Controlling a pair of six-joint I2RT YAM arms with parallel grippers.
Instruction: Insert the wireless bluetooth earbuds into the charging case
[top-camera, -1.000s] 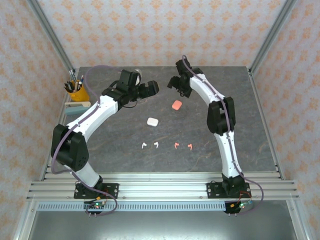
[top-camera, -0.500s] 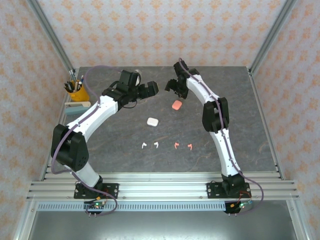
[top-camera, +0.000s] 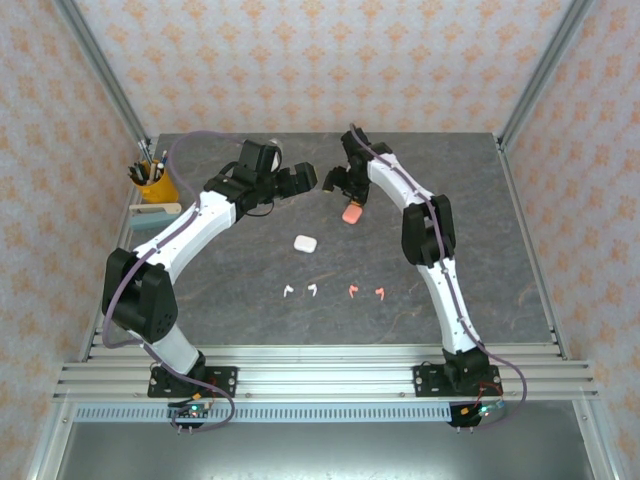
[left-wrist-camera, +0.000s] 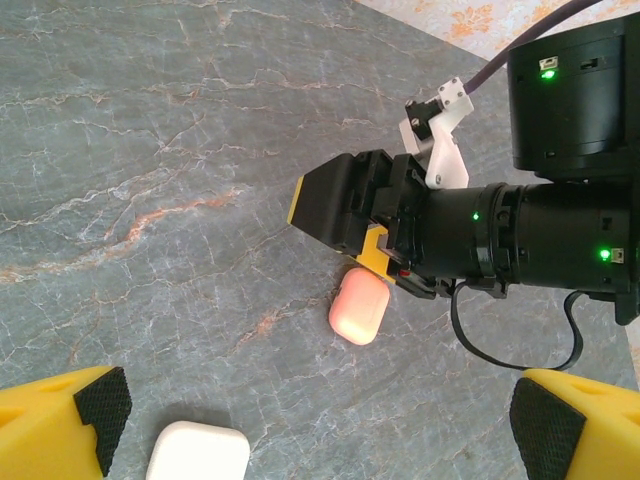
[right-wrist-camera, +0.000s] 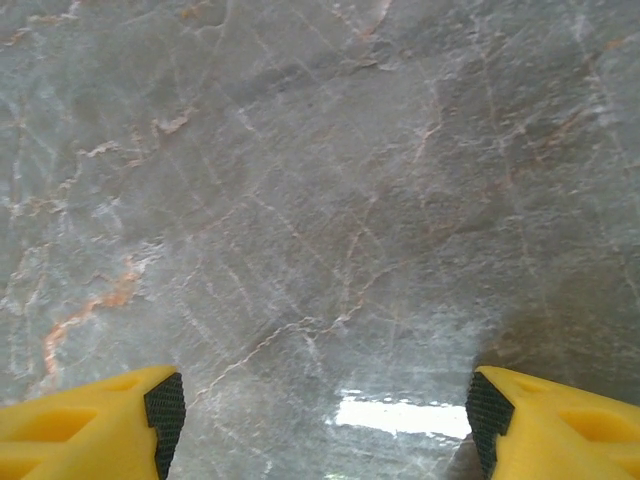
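as right hand (top-camera: 336, 183) hangs by pink case (left-wrist-camera: 358, 306), fingers (right-wrist-camera: 90, 415) spread

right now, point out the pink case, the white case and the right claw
pink case (left-wrist-camera: 359, 306), left wrist view, middle of top face
white case (left-wrist-camera: 198, 455), left wrist view, middle of top face
right claw (right-wrist-camera: 320, 405), right wrist view, midway between its fingertips

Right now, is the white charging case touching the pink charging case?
Apart. The left wrist view shows bare table between the white charging case and the pink charging case; the top external view shows the same gap.
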